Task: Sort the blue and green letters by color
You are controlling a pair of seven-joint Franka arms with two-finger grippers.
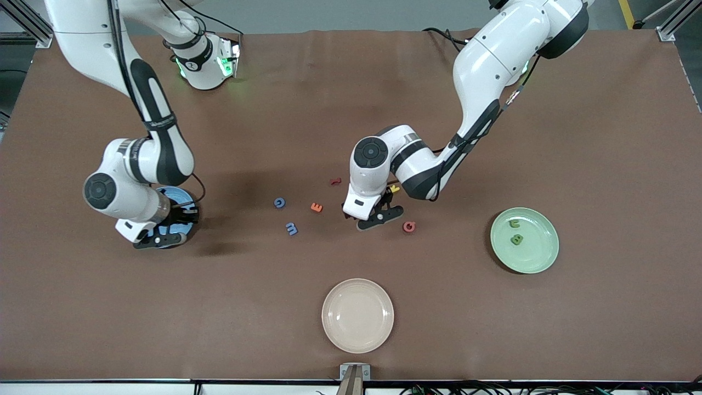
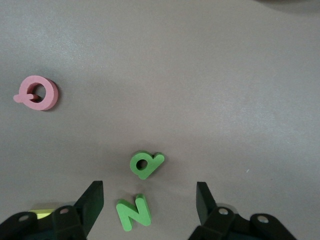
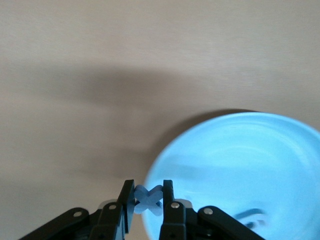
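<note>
My right gripper is shut on the blue + and holds it over the rim of the blue plate, which also shows in the front view. A blurred darker blue shape lies in that plate. My left gripper is open, low over the table, with the green N between its fingers and the green p just ahead of it. In the front view this gripper hides both. Blue G and blue m lie on the table. Green u and B lie in the green plate.
An orange E, a dark red piece, a yellow K and a pink Q lie around the left gripper. A beige plate stands nearest the front camera.
</note>
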